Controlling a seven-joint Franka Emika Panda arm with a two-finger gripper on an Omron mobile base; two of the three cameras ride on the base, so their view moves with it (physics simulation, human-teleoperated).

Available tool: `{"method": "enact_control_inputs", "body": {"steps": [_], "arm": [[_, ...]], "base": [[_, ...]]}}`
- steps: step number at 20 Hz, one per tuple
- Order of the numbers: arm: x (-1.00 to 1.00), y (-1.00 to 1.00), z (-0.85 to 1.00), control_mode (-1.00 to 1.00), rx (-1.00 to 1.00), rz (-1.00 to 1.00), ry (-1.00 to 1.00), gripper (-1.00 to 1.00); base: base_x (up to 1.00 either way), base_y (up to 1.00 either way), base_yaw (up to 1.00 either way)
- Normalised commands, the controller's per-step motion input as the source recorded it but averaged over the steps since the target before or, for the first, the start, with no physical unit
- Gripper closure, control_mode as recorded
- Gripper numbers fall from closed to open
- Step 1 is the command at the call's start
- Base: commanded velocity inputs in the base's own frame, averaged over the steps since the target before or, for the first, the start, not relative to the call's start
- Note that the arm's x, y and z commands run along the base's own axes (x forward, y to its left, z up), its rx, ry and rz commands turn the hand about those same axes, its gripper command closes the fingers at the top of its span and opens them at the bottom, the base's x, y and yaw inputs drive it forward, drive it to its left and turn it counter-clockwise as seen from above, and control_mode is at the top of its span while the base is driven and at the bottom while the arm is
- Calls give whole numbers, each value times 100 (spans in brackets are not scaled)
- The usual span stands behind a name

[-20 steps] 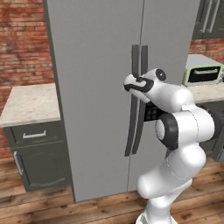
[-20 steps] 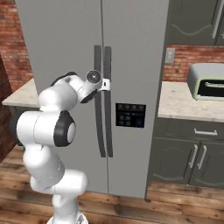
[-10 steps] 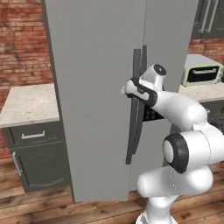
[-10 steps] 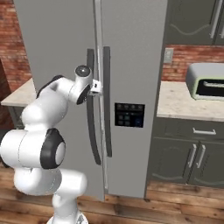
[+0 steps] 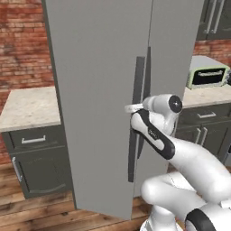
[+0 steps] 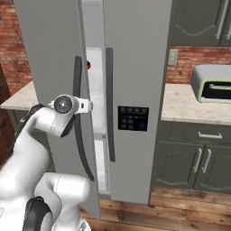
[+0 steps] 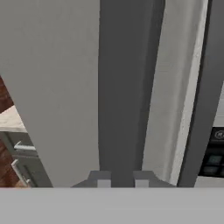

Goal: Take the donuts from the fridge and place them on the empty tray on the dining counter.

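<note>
The gripper [image 7: 122, 179] is closed on the fridge's left door handle [image 7: 122, 87], one fingertip [image 7: 101, 178] on each side of the dark bar. The left door [image 5: 97, 99] stands partly swung out toward the arm. Just beyond the gripper, through the gap, the white fridge [image 6: 135, 67] interior shows, with a small dark-and-red item [image 6: 88, 66] above the gripper that I cannot identify.
</note>
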Motion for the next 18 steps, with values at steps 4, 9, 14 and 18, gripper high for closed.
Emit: {"method": "enact_control_inputs", "body": {"steps": [4, 9, 14, 18], "arm": [[-89, -65, 100, -100, 12, -7, 17, 100], [-64, -76, 100, -100, 16, -4, 25, 100], [-3, -47, 52, -100, 42, 2, 9, 100], [2, -6, -1, -100, 49, 11, 1, 100]], "base": [[0, 0, 0], [0, 0, 0], [0, 0, 0], [0, 0, 0]]}}
